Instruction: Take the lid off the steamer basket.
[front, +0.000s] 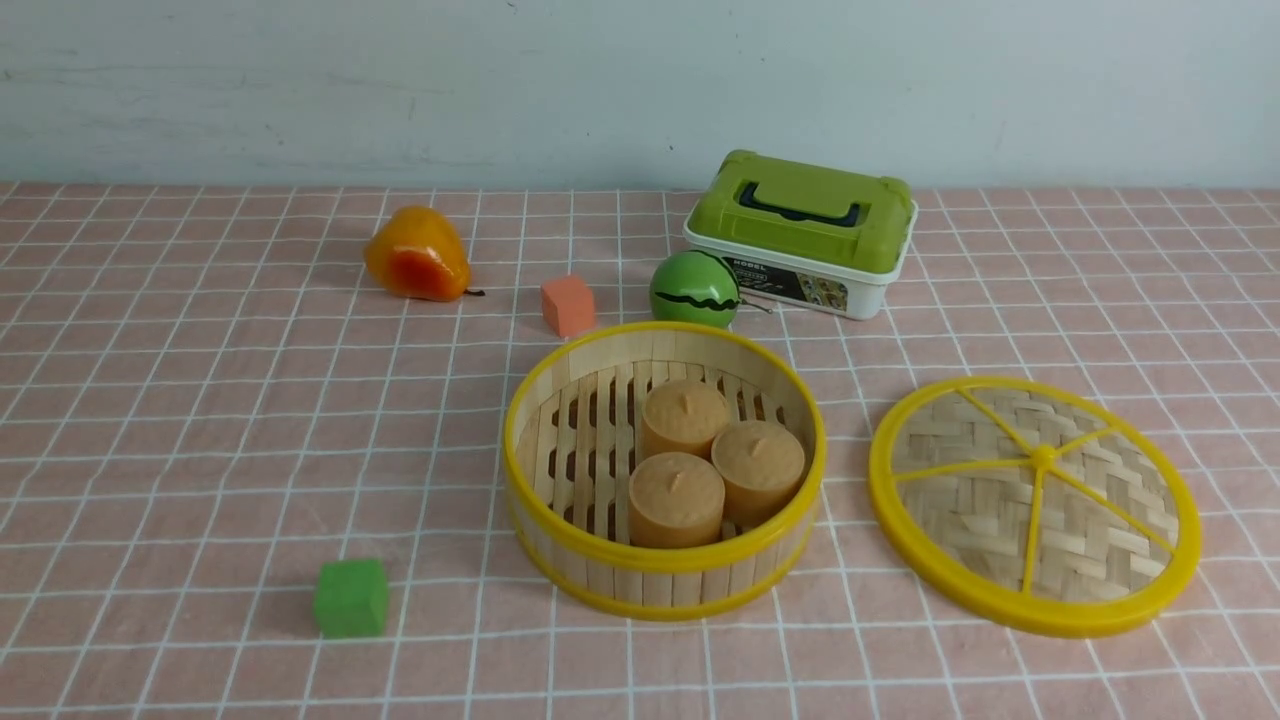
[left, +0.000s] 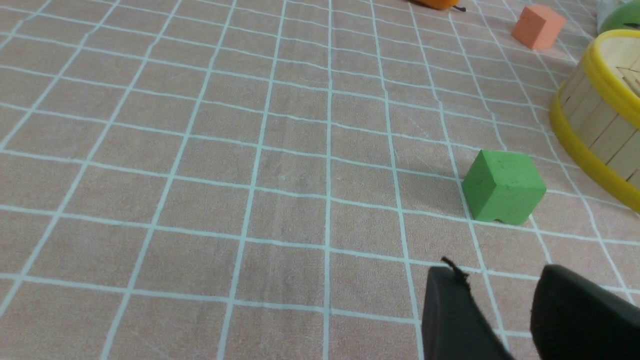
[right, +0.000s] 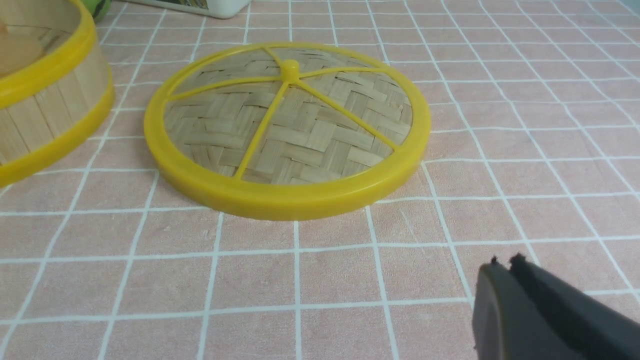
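The steamer basket (front: 664, 575) stands open at the table's middle, with three tan cylinders (front: 716, 463) inside. The lid (front: 1034, 502) lies flat on the cloth to the basket's right, apart from it. It also shows in the right wrist view (right: 287, 130), with part of the basket (right: 47, 115) beside it. My right gripper (right: 505, 262) is shut and empty, low over the cloth and apart from the lid's rim. My left gripper (left: 500, 272) is open and empty near a green cube (left: 502, 186), with the basket's wall (left: 595, 130) off to one side. Neither gripper shows in the front view.
A green cube (front: 351, 597) sits front left. An orange cube (front: 567, 305), a small green melon (front: 694, 289) and an orange pear (front: 417, 255) lie behind the basket. A white box with a green lid (front: 803, 232) stands at the back right.
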